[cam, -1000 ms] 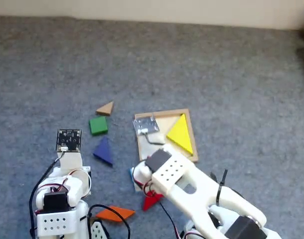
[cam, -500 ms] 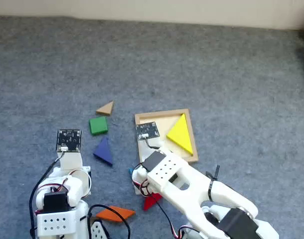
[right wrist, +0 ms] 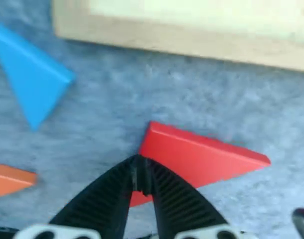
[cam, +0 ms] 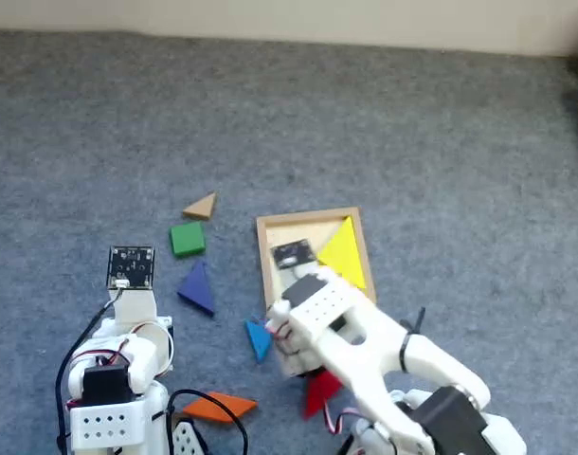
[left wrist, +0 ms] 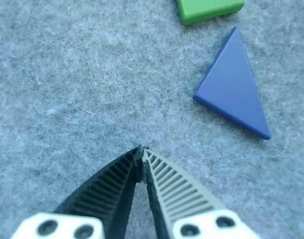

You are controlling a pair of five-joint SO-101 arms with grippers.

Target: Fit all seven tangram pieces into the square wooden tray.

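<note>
The square wooden tray [cam: 266,248] holds a yellow triangle [cam: 344,250] on its right side. Loose on the carpet are a tan triangle [cam: 201,206], a green square [cam: 187,238], a dark blue triangle [cam: 196,287], a light blue triangle [cam: 259,339], an orange parallelogram [cam: 213,408] and a red triangle [cam: 319,391]. My right gripper [right wrist: 141,175] is shut, with its tips on the left edge of the red triangle [right wrist: 202,157], just short of the tray's front rim [right wrist: 167,37]. My left gripper [left wrist: 142,150] is shut over bare carpet, beside the dark blue triangle [left wrist: 234,92].
The right arm [cam: 365,351] lies across the tray's near corner and hides part of it. The left arm's base [cam: 109,389] stands at the near left. Grey carpet stretches open beyond and to the right of the tray. The green square [left wrist: 209,9] lies past the dark blue triangle.
The right arm has swung to the right and pulled back. The red triangle has slid right and slightly nearer with it, and the light blue triangle is now uncovered. The left arm is still.
</note>
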